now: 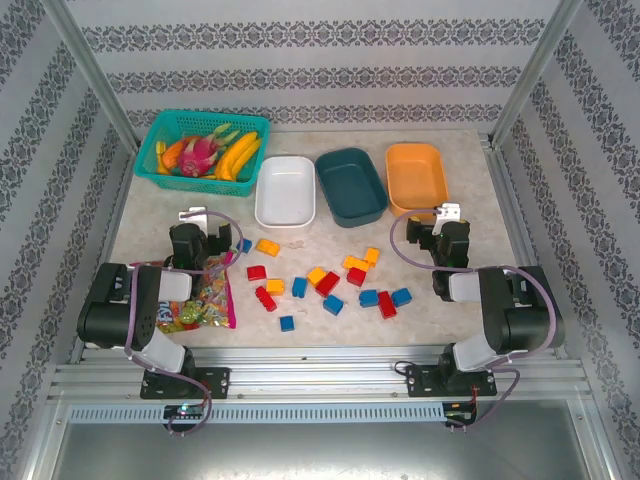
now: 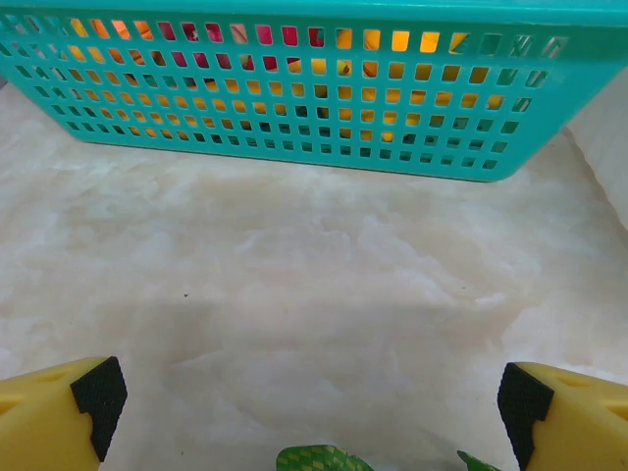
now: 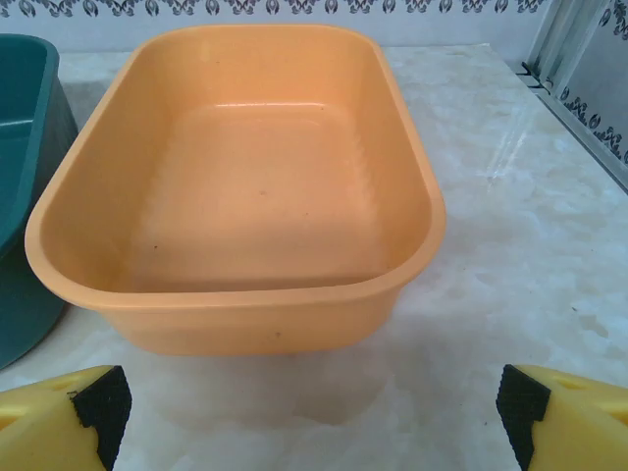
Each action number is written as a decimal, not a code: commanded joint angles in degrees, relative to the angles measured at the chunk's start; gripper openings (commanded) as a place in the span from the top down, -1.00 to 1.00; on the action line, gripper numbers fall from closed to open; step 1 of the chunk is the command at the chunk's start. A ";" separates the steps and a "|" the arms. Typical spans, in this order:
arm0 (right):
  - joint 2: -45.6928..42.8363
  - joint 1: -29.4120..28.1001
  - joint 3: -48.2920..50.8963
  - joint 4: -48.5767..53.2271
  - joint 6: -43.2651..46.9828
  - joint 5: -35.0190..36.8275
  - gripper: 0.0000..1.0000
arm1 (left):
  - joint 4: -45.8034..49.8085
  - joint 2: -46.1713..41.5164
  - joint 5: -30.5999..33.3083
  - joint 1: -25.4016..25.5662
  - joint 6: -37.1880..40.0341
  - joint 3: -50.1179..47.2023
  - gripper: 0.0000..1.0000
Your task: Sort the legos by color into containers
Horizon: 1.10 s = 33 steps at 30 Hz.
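Observation:
Several legos (image 1: 327, 283) in red, blue and yellow-orange lie scattered on the table between the two arms. One blue lego (image 1: 244, 245) sits close to the left wrist. Behind them stand three containers in a row: white (image 1: 285, 215), dark teal (image 1: 351, 212) and orange (image 1: 416, 200). My left gripper (image 1: 198, 215) (image 2: 314, 392) is open over bare table, facing the mesh basket (image 2: 294, 128). My right gripper (image 1: 447, 212) (image 3: 312, 397) is open just in front of the orange container (image 3: 235, 314), which is empty; the teal one (image 3: 25, 294) shows at its left.
A teal mesh basket (image 1: 150, 165) of toy fruit stands at the back left. A colourful candy bag (image 1: 205, 295) lies under the left arm; its green corner (image 2: 319, 458) shows between my left fingers. Metal frame posts (image 1: 90, 70) flank the table.

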<state>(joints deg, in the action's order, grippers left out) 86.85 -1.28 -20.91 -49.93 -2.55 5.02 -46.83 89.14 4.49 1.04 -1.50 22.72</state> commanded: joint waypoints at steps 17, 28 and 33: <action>-0.37 -0.13 -1.05 -1.48 0.69 -0.90 -0.95 | -2.03 0.31 -0.69 -0.51 0.01 0.31 -1.00; -11.15 -4.71 -0.31 5.10 3.40 8.52 -0.95 | 18.42 -13.19 6.53 1.55 -0.46 7.25 -1.00; -27.31 -14.32 -8.39 16.49 8.33 22.36 -0.95 | 27.81 -26.41 15.98 6.59 0.59 13.92 -1.00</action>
<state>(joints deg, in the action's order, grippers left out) 65.45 -12.93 -23.09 -39.55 2.50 17.26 -27.35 67.83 13.65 5.48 -1.48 32.12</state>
